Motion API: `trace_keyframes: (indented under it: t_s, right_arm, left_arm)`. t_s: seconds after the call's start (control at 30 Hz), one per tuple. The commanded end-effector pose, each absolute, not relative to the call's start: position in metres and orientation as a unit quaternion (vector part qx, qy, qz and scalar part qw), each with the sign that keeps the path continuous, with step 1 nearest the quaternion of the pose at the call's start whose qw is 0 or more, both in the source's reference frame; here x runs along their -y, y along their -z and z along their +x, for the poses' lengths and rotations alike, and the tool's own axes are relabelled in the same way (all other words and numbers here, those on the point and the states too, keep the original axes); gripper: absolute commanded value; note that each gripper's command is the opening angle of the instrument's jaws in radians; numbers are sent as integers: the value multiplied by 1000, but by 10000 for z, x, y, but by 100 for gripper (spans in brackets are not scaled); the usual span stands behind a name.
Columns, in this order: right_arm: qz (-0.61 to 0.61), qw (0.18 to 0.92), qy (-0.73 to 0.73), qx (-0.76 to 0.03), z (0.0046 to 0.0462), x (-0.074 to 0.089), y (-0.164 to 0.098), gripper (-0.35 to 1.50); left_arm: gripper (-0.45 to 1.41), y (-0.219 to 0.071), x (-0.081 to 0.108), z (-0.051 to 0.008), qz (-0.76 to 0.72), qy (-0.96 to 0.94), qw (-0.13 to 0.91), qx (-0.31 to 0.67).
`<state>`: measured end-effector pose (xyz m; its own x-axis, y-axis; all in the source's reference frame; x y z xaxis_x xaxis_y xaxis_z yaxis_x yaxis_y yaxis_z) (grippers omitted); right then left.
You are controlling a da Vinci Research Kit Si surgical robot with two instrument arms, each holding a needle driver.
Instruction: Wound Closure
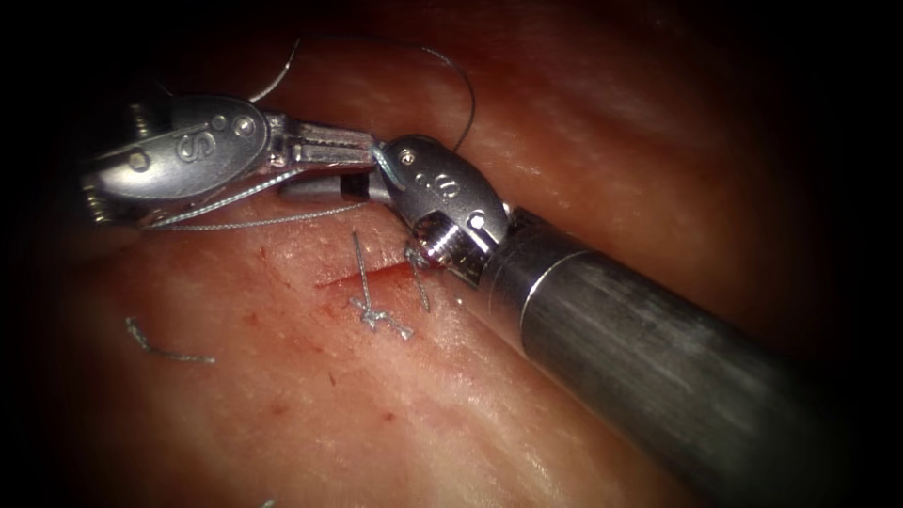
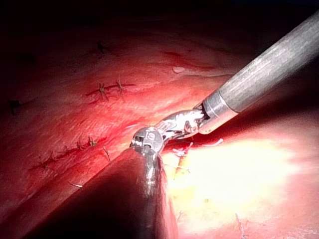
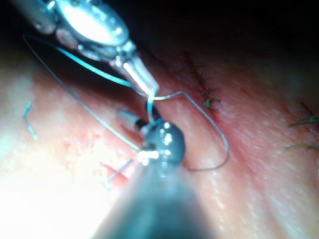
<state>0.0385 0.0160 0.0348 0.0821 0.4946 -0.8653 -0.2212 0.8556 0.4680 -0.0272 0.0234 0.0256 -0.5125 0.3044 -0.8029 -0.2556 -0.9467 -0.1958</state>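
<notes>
Steel tips meet just above the cut [image 1: 367, 276], toward its right end. The left tool [image 1: 365, 158] lies nearly level with its tip toward the right. Its jaws look closed on the thread [image 1: 467, 103], which leaves the tip as a pale blue strand in the right wrist view. The right tool [image 1: 362, 179] comes up from the lower right. Its jaws seem narrowly parted around that strand, with nothing firmly held (one blade juts out beside the strand in its own wrist view).

The thread arches above both tools in a wide loop, and two taut strands run leftward under the left tool. A pale curved piece [image 1: 273, 80] above the left tool may be the needle. I cannot be sure, but it appears to be clear of the tissue [image 1: 395, 423].

The cut is short, its long axis rising gently from left to right. A knot [image 1: 378, 318] already sits just below it, and a cut end [image 1: 165, 353] lies well off to the left.

I judge this to be thread handling for a further tie. The next move calls for a sure hold on the strand and for keeping the slack loop off the wrists.
</notes>
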Motion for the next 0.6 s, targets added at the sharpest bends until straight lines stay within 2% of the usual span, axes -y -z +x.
trace_keyframes:
  t_s: [0.03,0.23,0.6]
  right_arm:
    - [106,724,-247,-635,375,-166,-346,42]
    - [105,704,-254,-654,343,-173,-332,37]
    - [112,686,-255,-673,291,-181,-320,39]
  left_arm:
    - [-45,-265,-234,-278,-468,-869,160,27]
    - [-45,-282,-208,-295,-470,-867,160,40]
    - [-45,-319,-180,-315,-470,-866,160,56]
